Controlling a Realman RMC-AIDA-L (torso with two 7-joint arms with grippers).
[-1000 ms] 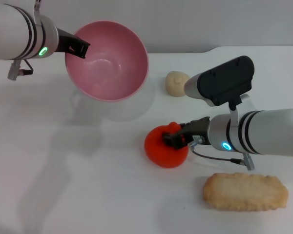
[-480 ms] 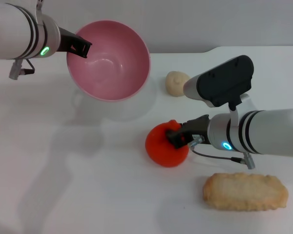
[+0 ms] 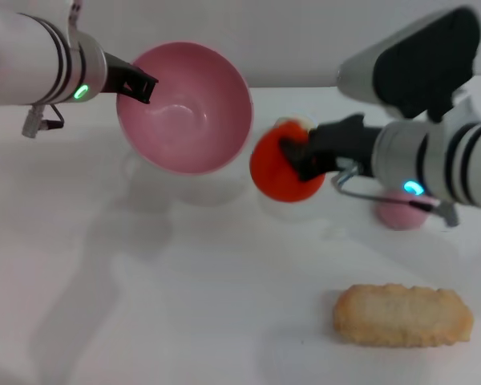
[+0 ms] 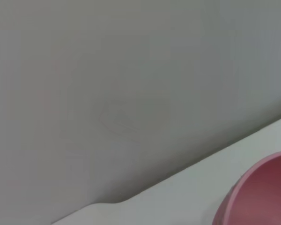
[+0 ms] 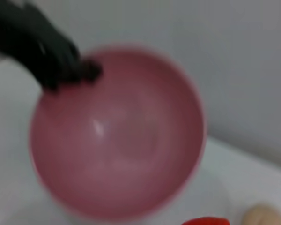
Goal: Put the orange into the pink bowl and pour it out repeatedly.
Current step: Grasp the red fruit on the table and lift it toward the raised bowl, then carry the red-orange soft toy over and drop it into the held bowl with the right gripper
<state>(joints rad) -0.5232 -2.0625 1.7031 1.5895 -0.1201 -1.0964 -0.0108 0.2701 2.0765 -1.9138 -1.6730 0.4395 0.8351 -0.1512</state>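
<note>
Transfer stage: right gripper (image 3: 293, 160), fingers clamped on the orange (image 3: 282, 171), holds the fruit above the table (image 3: 184, 305), just right of the pink bowl (image 3: 188, 108). Left gripper (image 3: 140, 83), closed on the bowl's left rim, holds the bowl raised and tilted, its empty mouth facing the fruit, apparently to receive it. A pink fruit (image 3: 401, 210) and a biscuit (image 3: 402, 315) lie at near right.
</note>
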